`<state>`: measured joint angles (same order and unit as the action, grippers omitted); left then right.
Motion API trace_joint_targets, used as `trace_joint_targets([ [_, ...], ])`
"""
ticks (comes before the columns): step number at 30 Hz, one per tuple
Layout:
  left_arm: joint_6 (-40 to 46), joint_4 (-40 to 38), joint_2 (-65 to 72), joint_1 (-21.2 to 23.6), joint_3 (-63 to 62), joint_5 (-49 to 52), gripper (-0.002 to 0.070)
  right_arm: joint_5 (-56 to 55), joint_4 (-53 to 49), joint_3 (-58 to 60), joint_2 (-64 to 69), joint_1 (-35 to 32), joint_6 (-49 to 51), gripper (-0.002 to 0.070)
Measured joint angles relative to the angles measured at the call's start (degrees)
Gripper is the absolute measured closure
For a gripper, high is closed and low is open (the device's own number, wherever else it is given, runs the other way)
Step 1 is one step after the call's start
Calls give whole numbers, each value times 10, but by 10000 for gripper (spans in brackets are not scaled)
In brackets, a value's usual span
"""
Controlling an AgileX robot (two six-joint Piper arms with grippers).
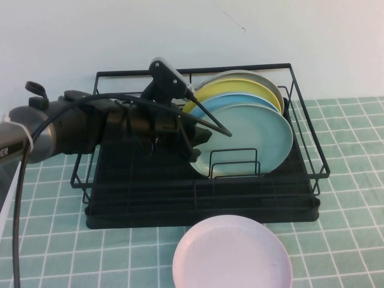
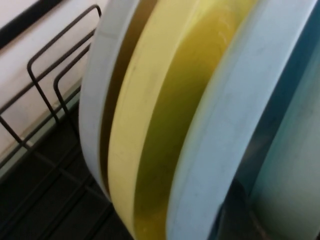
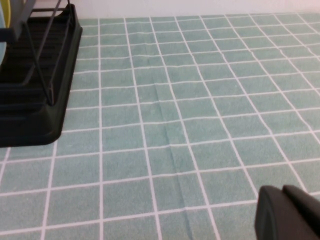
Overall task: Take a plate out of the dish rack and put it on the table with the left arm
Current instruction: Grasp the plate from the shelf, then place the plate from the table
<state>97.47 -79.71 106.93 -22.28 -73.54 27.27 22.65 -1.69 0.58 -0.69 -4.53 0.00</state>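
Nearest our high camera lies a pale pink plate (image 1: 232, 254) on the tiled table (image 1: 348, 240), just in front of the dish rack (image 1: 204, 204). Behind it the mint-green plate (image 1: 252, 141) stands on edge at the front of the rack's stack, upright between the wire dividers, with a sky-blue plate (image 1: 231, 102), a yellow plate (image 1: 240, 89) and a pale grey plate (image 1: 249, 75) packed closely behind. Our left gripper (image 1: 204, 129) reaches over the rack to the stack's left edge, jaws parted, gripping nothing as far as we can judge.

We judge the spacing to be the hazard: the rims sit so close that a jaw could slip behind the blue plate instead, or lift two at once. A tilted pull might catch a divider and drag the rack. The pink plate already crowds the landing spot.

Our right gripper (image 3: 287, 212) hovers low over bare tiles, well apart; its jaws are shut.

Only fragmentary dark lettering shows on the left arm (image 1: 36, 138), unreadable.
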Motion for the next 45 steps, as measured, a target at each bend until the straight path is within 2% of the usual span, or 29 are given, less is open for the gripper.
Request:
trace_joint_targets([
  [2, 2, -2, 1, 0, 0, -4, 430, 0, 0, 0, 0, 0, 0, 678],
  [4, 5, -10, 1, 0, -1, -7, 545, 0, 0, 0, 0, 0, 0, 678],
  [6, 11, -15, 1, 0, -6, -13, 601, 0, 0, 0, 0, 0, 0, 678],
  [16, 16, -14, -39, 0, -10, -15, 615, 0, 0, 0, 0, 0, 0, 678],
  [24, -11, 21, -184, 0, -11, -5, 648, 0, 0, 0, 0, 0, 0, 678],
  [28, -127, 99, -271, 0, -11, 16, 649, 0, 0, 0, 0, 0, 0, 678],
  [31, -277, 186, -323, 0, -12, 61, 649, 0, 0, 0, 0, 0, 0, 678],
  [36, -520, 349, -352, 0, -12, 204, 650, 0, 0, 0, 0, 0, 0, 678],
  [38, -587, 393, -345, 0, -12, 262, 650, 0, 0, 0, 0, 0, 0, 678],
  [41, -660, 431, -313, 0, -12, 338, 651, 0, 0, 0, 0, 0, 0, 678],
  [45, -695, 449, -249, 0, -11, 404, 651, 0, 0, 0, 0, 0, 0, 678],
])
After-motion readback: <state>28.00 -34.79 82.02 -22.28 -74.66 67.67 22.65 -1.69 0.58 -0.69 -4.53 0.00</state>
